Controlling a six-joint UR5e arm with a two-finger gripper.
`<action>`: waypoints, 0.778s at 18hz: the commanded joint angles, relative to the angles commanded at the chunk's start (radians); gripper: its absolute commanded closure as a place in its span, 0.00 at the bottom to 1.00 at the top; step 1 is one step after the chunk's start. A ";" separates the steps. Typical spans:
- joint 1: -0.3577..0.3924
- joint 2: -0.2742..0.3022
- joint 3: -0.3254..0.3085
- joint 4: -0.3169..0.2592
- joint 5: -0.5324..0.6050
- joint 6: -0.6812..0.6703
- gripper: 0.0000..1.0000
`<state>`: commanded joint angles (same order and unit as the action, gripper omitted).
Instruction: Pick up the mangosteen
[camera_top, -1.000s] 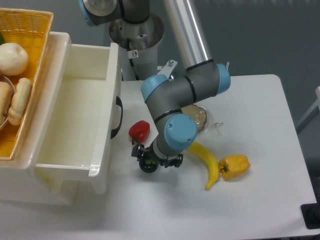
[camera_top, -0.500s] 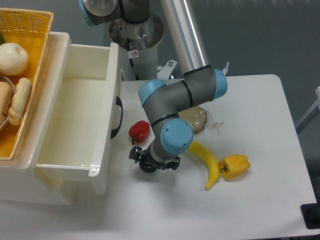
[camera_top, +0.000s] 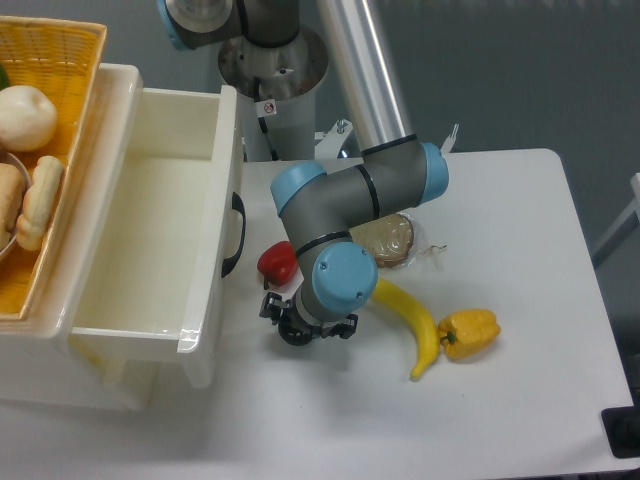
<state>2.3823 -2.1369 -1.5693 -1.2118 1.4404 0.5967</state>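
Observation:
The mangosteen (camera_top: 291, 336) is a small dark round fruit on the white table, mostly hidden under my wrist, just below the red pepper (camera_top: 277, 262). My gripper (camera_top: 303, 322) points straight down over it, with its black fingers (camera_top: 268, 306) standing apart on either side of the fruit. The jaws look open around the mangosteen and do not press on it. The fruit rests on the table.
An open white drawer (camera_top: 215, 330) with a black handle (camera_top: 236, 235) stands just left of the gripper. A banana (camera_top: 415, 328) and a yellow pepper (camera_top: 471, 332) lie to the right. A wrapped round bun (camera_top: 390, 240) lies behind. A yellow basket (camera_top: 60, 60) with food is at the far left.
The arm's wrist has shifted slightly left and settled lower over the mangosteen. The fruit has not moved.

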 joint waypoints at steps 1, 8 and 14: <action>0.000 0.000 0.000 0.000 0.000 0.000 0.44; 0.029 0.043 0.037 -0.006 -0.002 0.008 0.56; 0.098 0.144 0.049 -0.014 -0.003 0.260 0.56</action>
<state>2.4803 -1.9928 -1.5202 -1.2257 1.4373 0.8570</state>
